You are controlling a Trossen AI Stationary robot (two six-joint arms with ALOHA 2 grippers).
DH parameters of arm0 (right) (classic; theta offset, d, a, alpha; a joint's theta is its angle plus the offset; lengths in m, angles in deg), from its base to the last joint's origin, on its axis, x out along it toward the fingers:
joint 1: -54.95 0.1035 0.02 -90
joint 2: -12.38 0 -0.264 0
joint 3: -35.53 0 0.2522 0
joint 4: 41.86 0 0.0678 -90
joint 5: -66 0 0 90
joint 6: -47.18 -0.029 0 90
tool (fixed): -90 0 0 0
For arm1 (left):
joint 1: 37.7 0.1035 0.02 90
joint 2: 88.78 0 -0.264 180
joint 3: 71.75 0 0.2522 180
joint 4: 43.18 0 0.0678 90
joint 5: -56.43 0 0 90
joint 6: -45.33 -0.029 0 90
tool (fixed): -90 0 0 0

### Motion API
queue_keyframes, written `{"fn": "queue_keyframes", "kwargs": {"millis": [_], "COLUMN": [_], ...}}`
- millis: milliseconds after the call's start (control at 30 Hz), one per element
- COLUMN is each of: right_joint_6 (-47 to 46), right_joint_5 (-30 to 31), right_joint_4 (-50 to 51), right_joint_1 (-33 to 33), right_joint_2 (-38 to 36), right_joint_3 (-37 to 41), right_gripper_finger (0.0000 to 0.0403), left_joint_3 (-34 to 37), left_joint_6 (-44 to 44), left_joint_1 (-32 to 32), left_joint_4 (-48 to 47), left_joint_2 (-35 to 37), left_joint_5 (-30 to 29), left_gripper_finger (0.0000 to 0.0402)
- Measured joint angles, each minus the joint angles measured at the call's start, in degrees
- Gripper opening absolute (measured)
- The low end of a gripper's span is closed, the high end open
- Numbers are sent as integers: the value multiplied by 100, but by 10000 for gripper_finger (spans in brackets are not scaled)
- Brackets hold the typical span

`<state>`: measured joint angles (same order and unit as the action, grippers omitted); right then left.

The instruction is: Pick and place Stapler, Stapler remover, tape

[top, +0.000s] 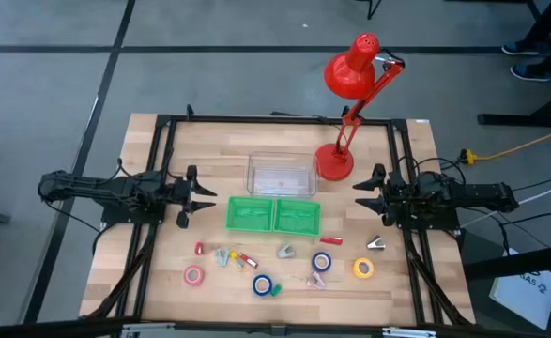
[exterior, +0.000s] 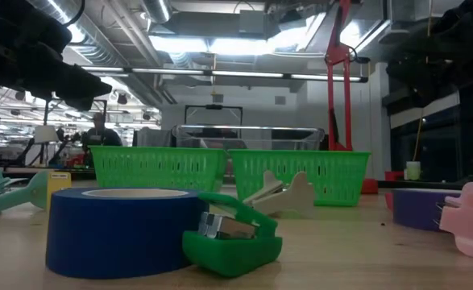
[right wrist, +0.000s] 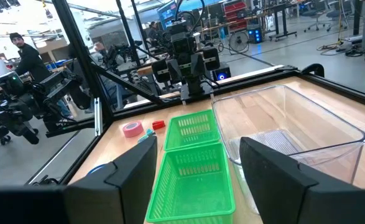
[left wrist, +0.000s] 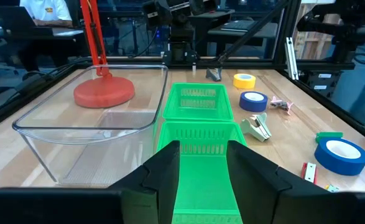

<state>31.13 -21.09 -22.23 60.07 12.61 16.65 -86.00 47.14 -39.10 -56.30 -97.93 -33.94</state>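
Both the left gripper (top: 196,199) and right gripper (top: 361,193), empty with jaws parted, are held beside the green baskets (top: 273,215), with the tape rolls (top: 264,284), staplers and removers scattered nearer along the table's front edge.

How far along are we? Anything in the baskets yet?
Nothing looks done: both green baskets and the clear tub look empty. Nothing is in hand; the left gripper and right gripper are open, apart from everything at the table's sides. All is left: the tape rolls, such as the pink one and yellow one, and the other small items lie on the table.
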Motion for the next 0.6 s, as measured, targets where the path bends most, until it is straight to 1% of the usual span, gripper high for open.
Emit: {"fn": "queue_keyframes", "kwargs": {"millis": [300,467,600], "right_joint_6": [-31,-1055,-1200], "right_joint_5": [0,13,43], "right_joint_4": [0,-87,-179], "right_joint_1": [0,-1,-1], "right_joint_2": [0,2,2], "right_joint_3": [2,2,2], "right_gripper_finger": [232,232,232], "left_joint_3": [1,2,0], "left_joint_6": [0,0,0], "left_joint_1": [1,0,2], "left_joint_4": [1,1,1], "left_joint_2": [0,0,0], "left_joint_5": [-1,-1,-1], "left_gripper_finger": [130,130,130]}}
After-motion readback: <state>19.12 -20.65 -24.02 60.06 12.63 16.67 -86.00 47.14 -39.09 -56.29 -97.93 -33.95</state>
